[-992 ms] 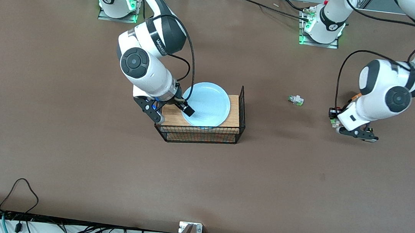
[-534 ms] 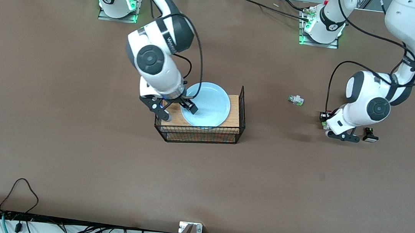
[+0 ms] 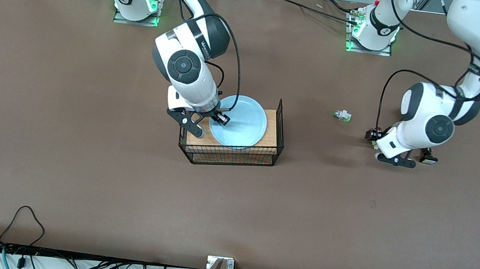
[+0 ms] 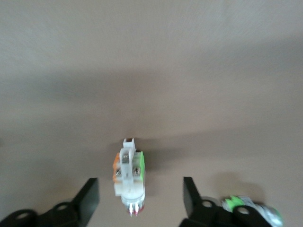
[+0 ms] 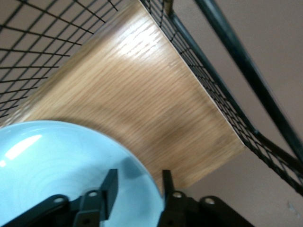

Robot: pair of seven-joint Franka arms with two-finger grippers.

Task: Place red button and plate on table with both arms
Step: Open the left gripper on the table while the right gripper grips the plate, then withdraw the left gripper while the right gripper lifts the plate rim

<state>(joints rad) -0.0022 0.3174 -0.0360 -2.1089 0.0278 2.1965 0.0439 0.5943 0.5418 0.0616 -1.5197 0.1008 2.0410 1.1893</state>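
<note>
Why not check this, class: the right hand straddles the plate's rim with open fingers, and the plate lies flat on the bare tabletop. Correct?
Not quite. The right hand does straddle the plate rim, open, but the front view shows the plate on the wooden board topping the wire rack.

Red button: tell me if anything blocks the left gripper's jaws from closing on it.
Nothing visible does. The red button lies on the bare table between the open jaws of the left gripper, with clear gaps on both sides.
</note>
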